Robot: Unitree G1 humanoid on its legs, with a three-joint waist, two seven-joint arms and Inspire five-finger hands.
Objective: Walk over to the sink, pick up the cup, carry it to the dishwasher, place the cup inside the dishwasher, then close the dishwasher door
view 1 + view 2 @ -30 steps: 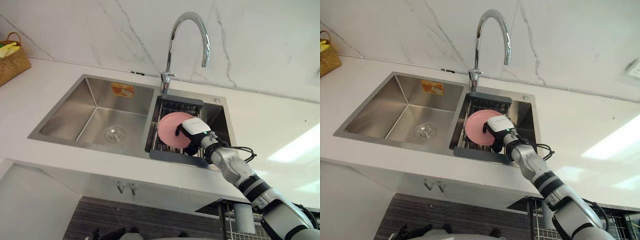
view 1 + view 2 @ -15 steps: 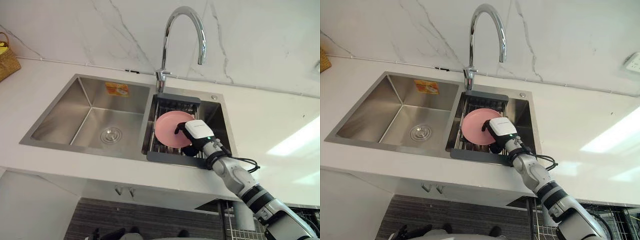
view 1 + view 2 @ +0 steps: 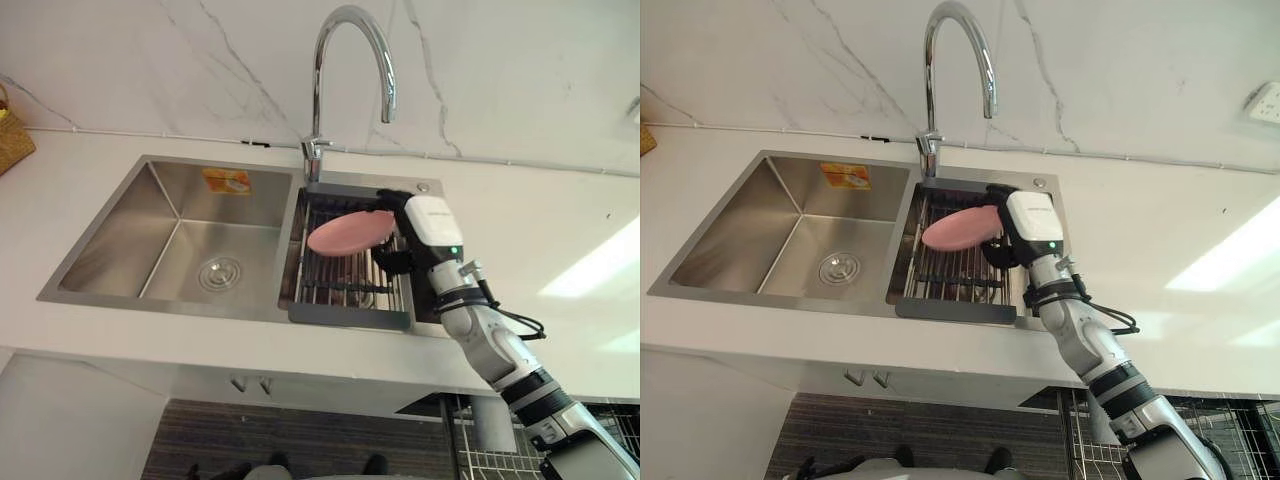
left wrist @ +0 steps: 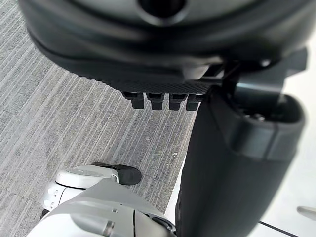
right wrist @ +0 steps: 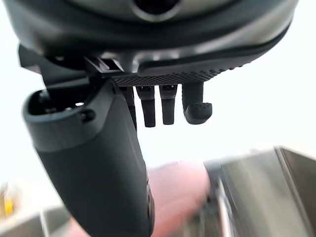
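A pink shallow dish [image 3: 350, 232] hangs tilted above the dark wire rack [image 3: 345, 288] in the sink's right basin. My right hand [image 3: 428, 222] is shut on the dish's right edge, with the thumb [image 5: 98, 163] on the near side and the fingers on the far side. It reaches in from the lower right, over the sink's front right corner. The left hand [image 4: 237, 163] hangs over the grey floor with relaxed fingers and nothing in it.
The steel sink [image 3: 180, 215] has an empty left basin with a drain [image 3: 219, 272]. A tall curved faucet [image 3: 345, 40] stands behind the rack. A wicker basket [image 3: 12, 140] sits far left on the white counter. A wire dishwasher rack [image 3: 490, 462] shows below, lower right.
My right hand has lifted the pink dish off the rack, mostly straight up, tilting it. The camera has also shifted.
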